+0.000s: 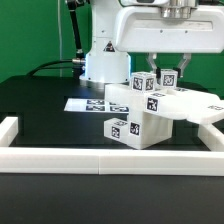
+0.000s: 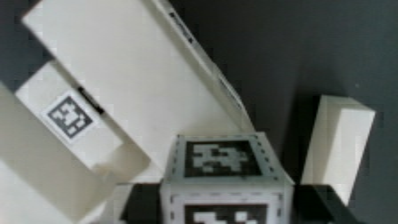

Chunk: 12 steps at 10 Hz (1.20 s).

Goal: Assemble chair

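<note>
- the claw point(image 1: 163, 66) hangs from the white arm at the top of the exterior view, its dark fingers reaching down among the tagged parts; they are clamped on a small tagged cube, though in that view the fingertips are hidden against the blocks.
- just under the claw stand small upright tagged blocks point(image 1: 142, 83), set close together on top of the chair assembly point(image 1: 150, 108).
- the chair assembly is a cluster of white blocky parts in the middle of the black worktop point(image 1: 40, 105), with a flat panel point(image 1: 195, 110) reaching toward the exterior view's right.
- a lower block point(image 1: 124, 129) with a tag sits at the front of the cluster, near the low white border wall point(image 1: 100, 158).
- the marker board point(image 1: 85, 103) lies flat on the worktop behind the cluster, toward the exterior view's left.
- in the wrist view, a tagged cube point(image 2: 222, 165) sits close to the camera, with a long white slab point(image 2: 125, 60) and a tagged flat piece point(image 2: 68, 115) beside it.
</note>
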Motion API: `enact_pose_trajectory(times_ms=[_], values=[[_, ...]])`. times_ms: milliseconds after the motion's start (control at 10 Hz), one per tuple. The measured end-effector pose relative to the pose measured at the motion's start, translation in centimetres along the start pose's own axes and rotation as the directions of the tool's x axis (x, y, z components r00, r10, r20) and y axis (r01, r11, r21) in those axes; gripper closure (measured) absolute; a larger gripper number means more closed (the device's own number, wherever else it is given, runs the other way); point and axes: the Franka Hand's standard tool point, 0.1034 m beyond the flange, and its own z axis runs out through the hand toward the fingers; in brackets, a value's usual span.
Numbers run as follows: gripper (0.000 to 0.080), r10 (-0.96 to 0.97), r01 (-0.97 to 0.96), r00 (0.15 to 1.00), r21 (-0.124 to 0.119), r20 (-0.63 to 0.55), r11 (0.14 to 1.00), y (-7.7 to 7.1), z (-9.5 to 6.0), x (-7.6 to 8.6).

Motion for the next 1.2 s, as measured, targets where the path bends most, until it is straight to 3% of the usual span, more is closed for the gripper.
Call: enact_pose_trajectory(times_ms=[500, 800, 1200], values=[[0.0511, 0.332, -0.332, 0.943, 0.003, 0.001, 0.943, -0.07, 0.00, 0.00], [0.0511, 0.508, -0.508, 0.861, 0.006, 0.003, 0.861, -0.13, 0.00, 0.00], [0.0511, 0.739, -0.739, 0.674, 0.009, 0.008, 0.674, -0.26, -0.01, 0.01]])
